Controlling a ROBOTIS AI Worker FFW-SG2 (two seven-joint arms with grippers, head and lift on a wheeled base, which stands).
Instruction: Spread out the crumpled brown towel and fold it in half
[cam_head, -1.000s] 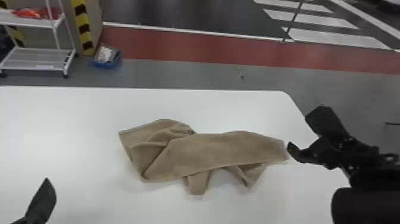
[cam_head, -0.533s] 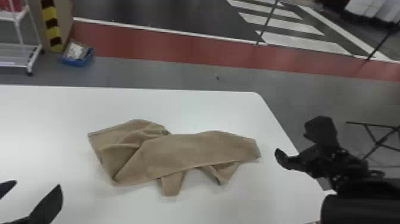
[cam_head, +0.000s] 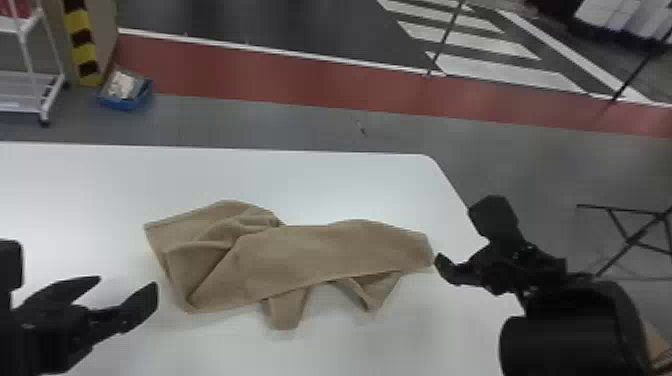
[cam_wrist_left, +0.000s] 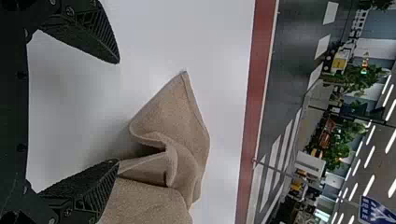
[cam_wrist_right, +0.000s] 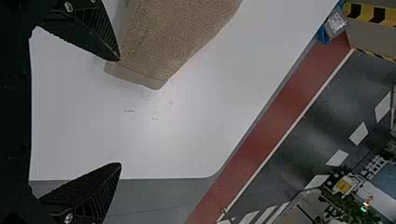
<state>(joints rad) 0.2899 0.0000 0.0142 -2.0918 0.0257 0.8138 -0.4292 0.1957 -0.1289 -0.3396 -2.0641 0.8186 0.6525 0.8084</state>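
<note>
While the brown towel (cam_head: 320, 255) lies crumpled on the white table (cam_head: 200, 175), its left end bunched in folds and two flaps poking out along the near edge, the left gripper (cam_head: 126, 283) hangs near that bunched end, fingers spread and empty. The right gripper (cam_head: 459, 232) is just beside the towel's right end, its fingers likewise parted around nothing.

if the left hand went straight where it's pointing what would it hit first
The left hand would probably meet the left end of the brown towel; depth is unclear, so it might pass above.
</note>
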